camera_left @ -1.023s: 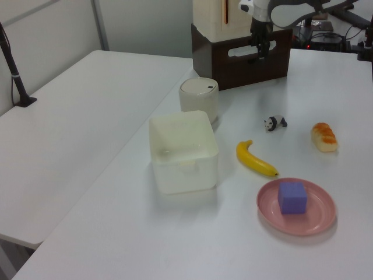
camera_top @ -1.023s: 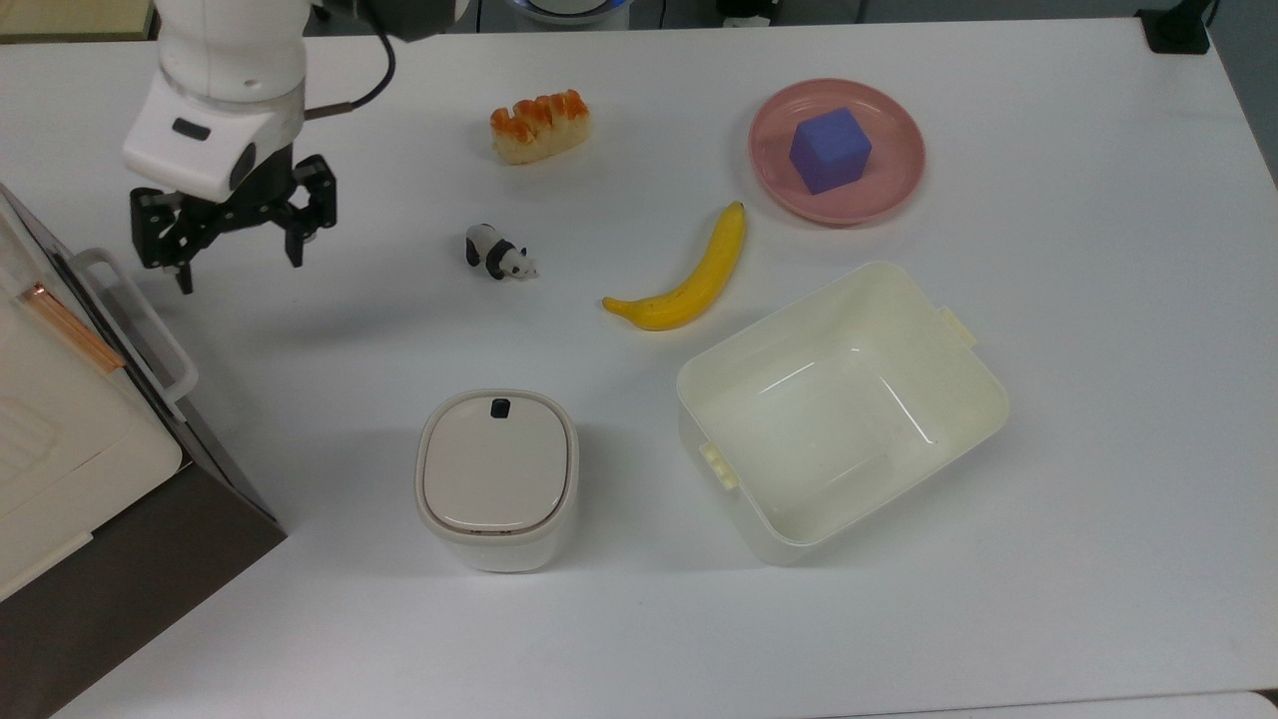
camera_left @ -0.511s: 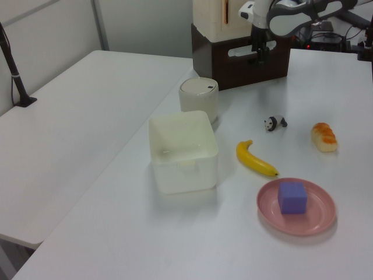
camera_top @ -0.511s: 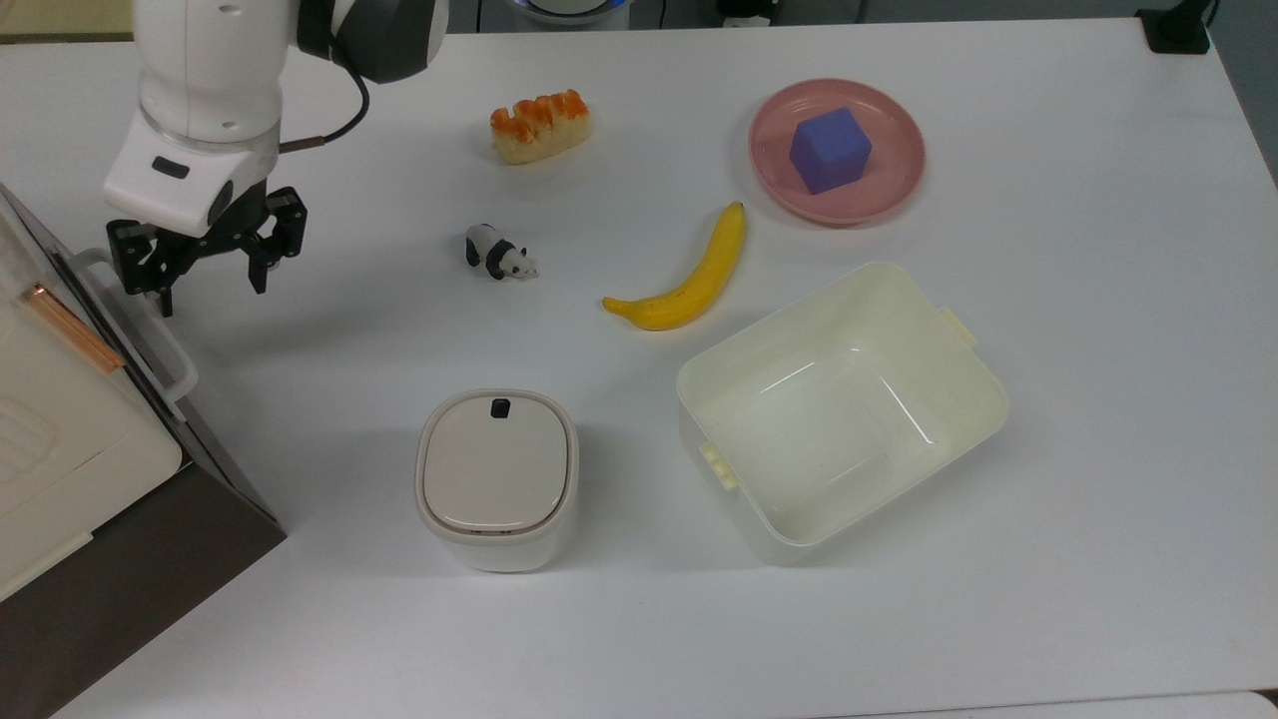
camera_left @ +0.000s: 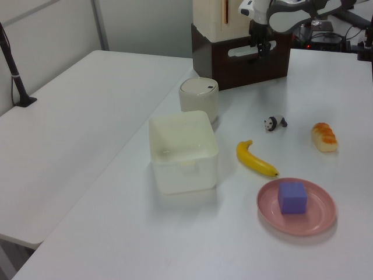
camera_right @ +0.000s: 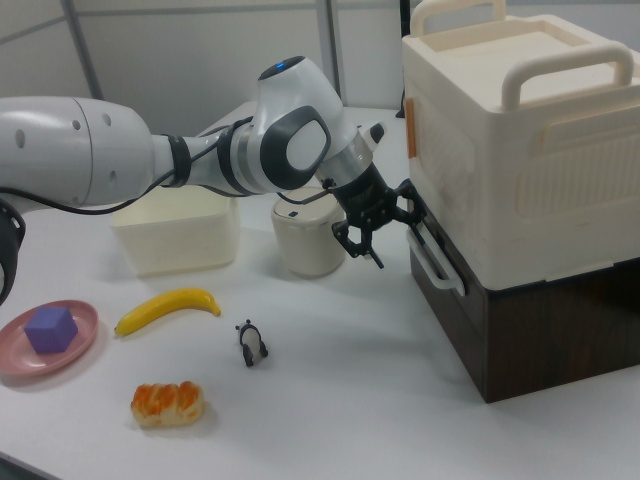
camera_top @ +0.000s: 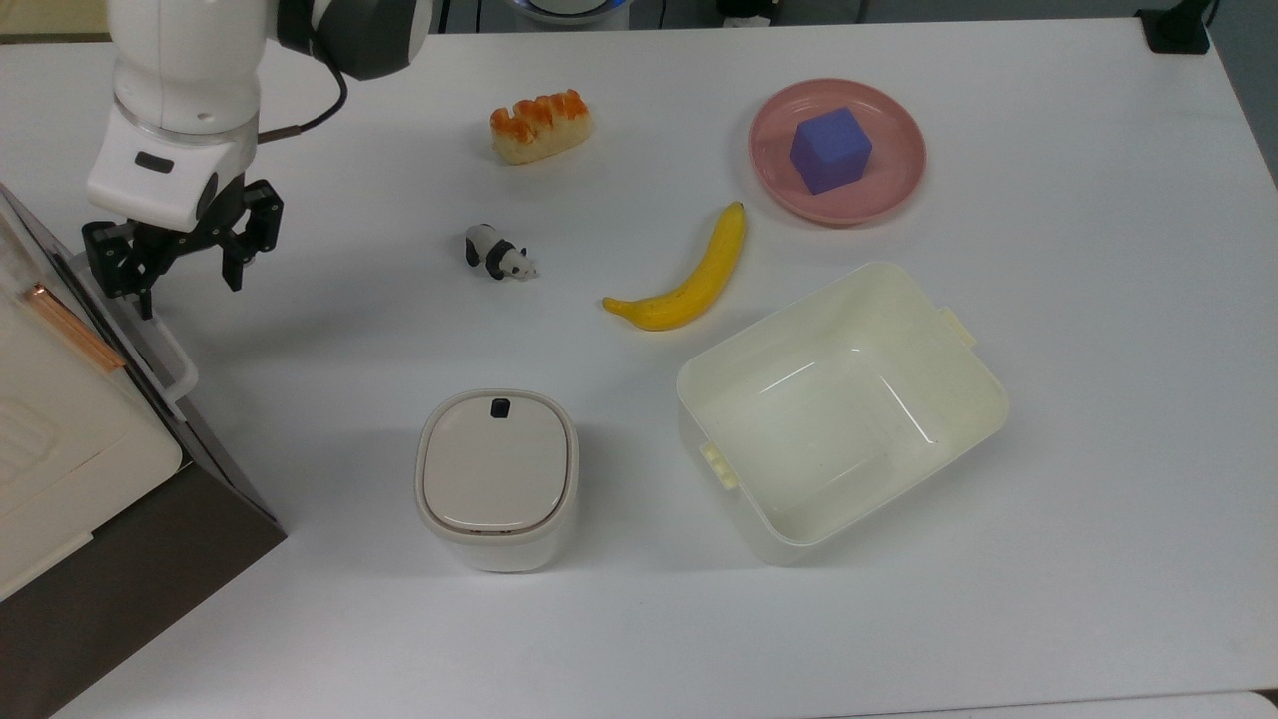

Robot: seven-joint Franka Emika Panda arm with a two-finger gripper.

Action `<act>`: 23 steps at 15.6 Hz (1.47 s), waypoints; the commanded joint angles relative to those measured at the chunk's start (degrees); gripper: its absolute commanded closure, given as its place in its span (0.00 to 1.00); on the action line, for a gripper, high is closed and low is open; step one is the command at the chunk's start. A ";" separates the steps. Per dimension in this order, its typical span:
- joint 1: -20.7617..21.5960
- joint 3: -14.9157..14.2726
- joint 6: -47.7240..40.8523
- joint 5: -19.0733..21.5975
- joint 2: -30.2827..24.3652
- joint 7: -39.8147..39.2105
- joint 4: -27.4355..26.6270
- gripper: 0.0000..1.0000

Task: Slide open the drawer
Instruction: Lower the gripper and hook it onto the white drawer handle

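Bare table [camera_top: 329, 330] fronts drawer [camera_right: 540, 330] (unobstructed)

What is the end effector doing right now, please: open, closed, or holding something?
End effector: open, holding nothing, poised at the white handle of the drawer.

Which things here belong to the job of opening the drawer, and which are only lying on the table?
Belong to the job:
- the drawer, dark front
- its white handle
- the robot hand, open at the handle

Only lying about:
- panda figure
- banana
- bread
- pink plate with purple cube
- cream tub
- white lidded bin
- cream box on top of the drawer unit
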 commanded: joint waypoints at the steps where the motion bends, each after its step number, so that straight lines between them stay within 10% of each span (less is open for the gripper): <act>1: -0.10 -1.26 2.40 -1.09 1.44 -1.76 1.09 0.22; 15: -0.37 -1.80 2.48 -1.09 4.17 -1.68 3.90 0.52; 23: -0.45 -1.80 2.40 -1.09 4.17 -1.50 3.90 0.95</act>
